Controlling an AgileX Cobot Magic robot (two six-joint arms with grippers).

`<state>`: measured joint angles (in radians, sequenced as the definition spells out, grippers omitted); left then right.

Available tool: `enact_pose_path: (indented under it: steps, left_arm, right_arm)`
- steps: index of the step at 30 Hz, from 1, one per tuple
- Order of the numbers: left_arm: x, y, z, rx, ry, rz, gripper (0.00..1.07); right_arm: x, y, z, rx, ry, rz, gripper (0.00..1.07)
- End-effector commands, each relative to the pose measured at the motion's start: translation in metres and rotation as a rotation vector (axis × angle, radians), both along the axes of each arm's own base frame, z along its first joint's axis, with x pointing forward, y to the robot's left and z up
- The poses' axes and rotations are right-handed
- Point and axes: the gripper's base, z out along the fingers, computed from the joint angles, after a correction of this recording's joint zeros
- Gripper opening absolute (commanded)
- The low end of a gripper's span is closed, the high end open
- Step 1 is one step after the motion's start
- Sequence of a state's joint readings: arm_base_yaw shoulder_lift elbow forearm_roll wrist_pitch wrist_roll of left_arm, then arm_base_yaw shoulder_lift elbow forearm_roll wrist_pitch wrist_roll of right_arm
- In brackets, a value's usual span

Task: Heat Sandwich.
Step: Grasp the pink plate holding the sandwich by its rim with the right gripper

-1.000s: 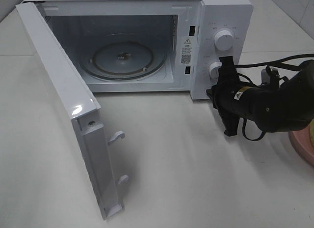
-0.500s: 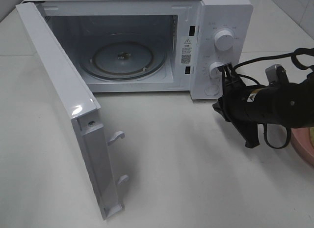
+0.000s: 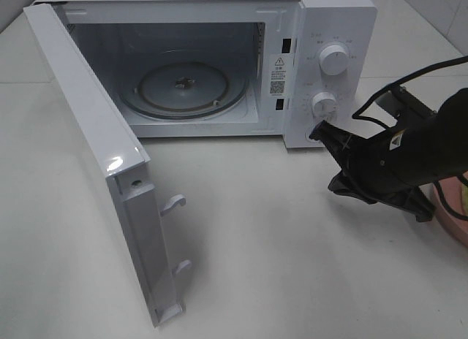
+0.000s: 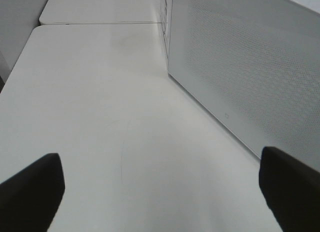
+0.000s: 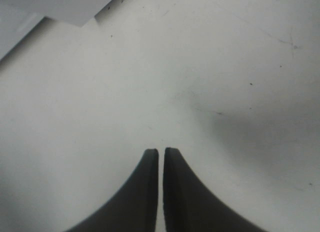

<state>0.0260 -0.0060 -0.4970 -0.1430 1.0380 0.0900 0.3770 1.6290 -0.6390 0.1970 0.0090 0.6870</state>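
Sandwich not yet loaded, microwave point(image 3: 292, 76) open. Right claw point(image 5: 161, 152) (almost together, empty) must spread toward the pink plate point(image 3: 450, 218); left claw point(image 4: 160, 187) gapes.

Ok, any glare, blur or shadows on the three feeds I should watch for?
Exterior high: small glare patch on the open white microwave door, otherwise sharp. Left wrist: the black left gripper looks soft-edged, the white tabletop evenly lit. Right wrist: the black right gripper is out of focus, with a soft shadow on the tabletop.
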Motion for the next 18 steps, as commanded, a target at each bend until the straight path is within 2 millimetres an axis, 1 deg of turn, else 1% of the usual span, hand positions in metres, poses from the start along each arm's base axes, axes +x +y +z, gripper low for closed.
enact_pose_path:
  steps: [1, 2, 3, 4, 5, 6, 7, 10, 11, 14, 18]
  left_arm:
    - [-0.003, 0.0, -0.001, -0.007, -0.024, 0.003, 1.0]
    - [-0.003, 0.0, -0.001, -0.007, -0.024, 0.003, 1.0]
    - [-0.003, 0.0, -0.001, -0.007, -0.024, 0.003, 1.0]
    - [-0.003, 0.0, -0.001, -0.007, -0.024, 0.003, 1.0]
    - [-0.003, 0.0, -0.001, -0.007, -0.024, 0.003, 1.0]
    - [-0.003, 0.0, -0.001, -0.007, -0.024, 0.003, 1.0]
    - [-0.003, 0.0, -0.001, -0.007, -0.024, 0.003, 1.0]
    - [-0.003, 0.0, -0.001, -0.007, -0.024, 0.003, 1.0]
    - [-0.003, 0.0, -0.001, -0.007, -0.024, 0.003, 1.0]
    - [-0.003, 0.0, -0.001, -0.007, -0.024, 0.003, 1.0]
    - [-0.003, 0.0, -0.001, -0.007, -0.024, 0.003, 1.0]
  right_arm:
    - [-0.008, -0.003, 0.008, -0.099, 0.003, 0.176, 0.09]
    - [-0.011, -0.004, 0.009, -0.125, 0.013, 0.227, 0.09]
    - [-0.011, -0.004, 0.009, -0.125, 0.013, 0.227, 0.09]
    - [-0.014, -0.005, 0.009, -0.148, 0.03, 0.269, 0.09]
    - [-0.019, -0.006, 0.012, -0.199, 0.059, 0.366, 0.1]
    - [-0.021, -0.007, 0.013, -0.225, 0.07, 0.411, 0.1]
    - [-0.021, -0.007, 0.013, -0.225, 0.07, 0.411, 0.1]
    - [-0.032, -0.013, 0.018, -0.312, 0.133, 0.541, 0.11]
    - [-0.032, -0.013, 0.018, -0.312, 0.133, 0.541, 0.11]
    - [-0.041, -0.021, 0.023, -0.39, 0.189, 0.621, 0.13]
    - [-0.047, -0.027, 0.029, -0.446, 0.219, 0.658, 0.14]
